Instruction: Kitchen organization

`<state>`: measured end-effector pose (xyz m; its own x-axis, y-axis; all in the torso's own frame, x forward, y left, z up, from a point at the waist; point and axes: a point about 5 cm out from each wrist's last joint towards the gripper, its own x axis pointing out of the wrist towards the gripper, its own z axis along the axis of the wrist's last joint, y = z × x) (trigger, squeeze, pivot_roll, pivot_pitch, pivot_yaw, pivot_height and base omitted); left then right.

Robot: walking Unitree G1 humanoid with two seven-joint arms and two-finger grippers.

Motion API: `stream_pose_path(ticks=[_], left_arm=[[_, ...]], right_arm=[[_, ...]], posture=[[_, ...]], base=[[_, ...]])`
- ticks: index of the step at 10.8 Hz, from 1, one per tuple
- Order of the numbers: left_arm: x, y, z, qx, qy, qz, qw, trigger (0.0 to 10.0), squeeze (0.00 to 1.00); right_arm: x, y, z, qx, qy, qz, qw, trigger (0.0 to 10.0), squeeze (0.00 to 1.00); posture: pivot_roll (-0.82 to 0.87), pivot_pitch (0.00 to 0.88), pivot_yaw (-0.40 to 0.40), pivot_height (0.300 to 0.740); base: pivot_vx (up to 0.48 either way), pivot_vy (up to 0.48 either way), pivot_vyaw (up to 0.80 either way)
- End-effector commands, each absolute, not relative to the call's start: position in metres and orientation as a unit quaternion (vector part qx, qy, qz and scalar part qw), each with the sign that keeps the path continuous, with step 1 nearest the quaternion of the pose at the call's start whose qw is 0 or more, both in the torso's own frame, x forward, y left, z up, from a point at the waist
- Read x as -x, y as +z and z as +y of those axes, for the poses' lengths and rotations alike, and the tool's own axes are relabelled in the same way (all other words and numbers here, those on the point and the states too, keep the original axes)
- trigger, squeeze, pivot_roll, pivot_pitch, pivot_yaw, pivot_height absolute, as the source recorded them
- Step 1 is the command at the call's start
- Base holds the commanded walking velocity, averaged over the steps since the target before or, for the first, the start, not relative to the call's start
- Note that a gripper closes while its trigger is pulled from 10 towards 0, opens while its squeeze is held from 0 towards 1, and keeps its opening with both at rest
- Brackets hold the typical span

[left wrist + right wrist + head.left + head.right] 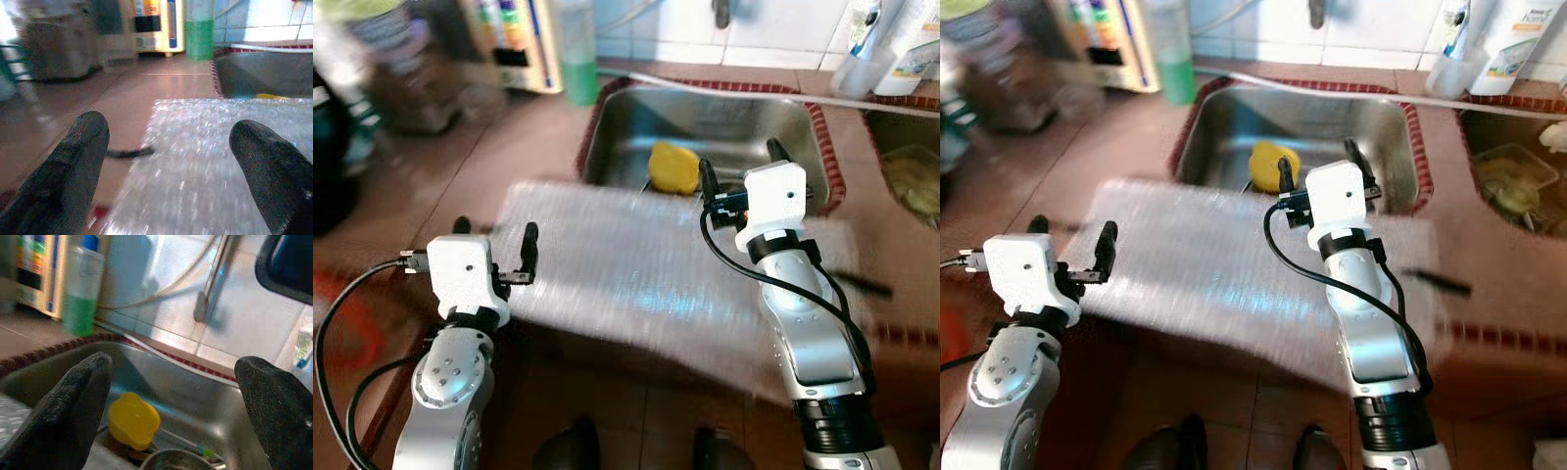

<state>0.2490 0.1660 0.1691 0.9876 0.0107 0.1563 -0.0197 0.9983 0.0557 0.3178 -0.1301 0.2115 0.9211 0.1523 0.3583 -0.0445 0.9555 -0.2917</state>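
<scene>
Both hands, left (494,257) and right (740,168), gape wide near bubble wrap (646,279) in front of the sink (607,137), likely poised to lift it clear

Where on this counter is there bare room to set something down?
The brown counter between the bubble wrap sheet and the green bottle is bare. The sink holds a yellow object. The back left corner looks crowded with blurred containers.

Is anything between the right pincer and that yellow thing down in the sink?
Nothing visible blocks it. The right pincer hovers open at the near edge of the sink, and its wrist camera looks straight between the fingers at the yellow thing on the sink floor. The bubble wrap sheet lies on the counter below the arm, not between them.
</scene>
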Motion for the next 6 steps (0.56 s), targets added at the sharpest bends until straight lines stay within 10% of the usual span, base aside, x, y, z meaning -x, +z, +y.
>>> stream_pose_path(ticks=[1, 6], left_arm=[[-0.2476, 0.1679, 0.1679, -0.026, 0.011, -0.073, 0.997, 10.0, 0.00], [-0.2495, 0.1669, 0.1645, -0.025, 0.005, -0.072, 0.997, 10.0, 0.00]], right_arm=[[-0.3179, 0.2163, -0.1308, 0.141, 0.048, -0.199, 0.969, 10.0, 1.00], [-0.3219, 0.2199, -0.1324, 0.142, 0.046, -0.202, 0.968, 10.0, 1.00]], posture=[[-0.05, 0.177, 0.069, 0.740], [-0.05, 0.173, 0.064, 0.740]], base=[[-0.277, 0.000, 0.00], [-0.276, 0.000, 0.00]])
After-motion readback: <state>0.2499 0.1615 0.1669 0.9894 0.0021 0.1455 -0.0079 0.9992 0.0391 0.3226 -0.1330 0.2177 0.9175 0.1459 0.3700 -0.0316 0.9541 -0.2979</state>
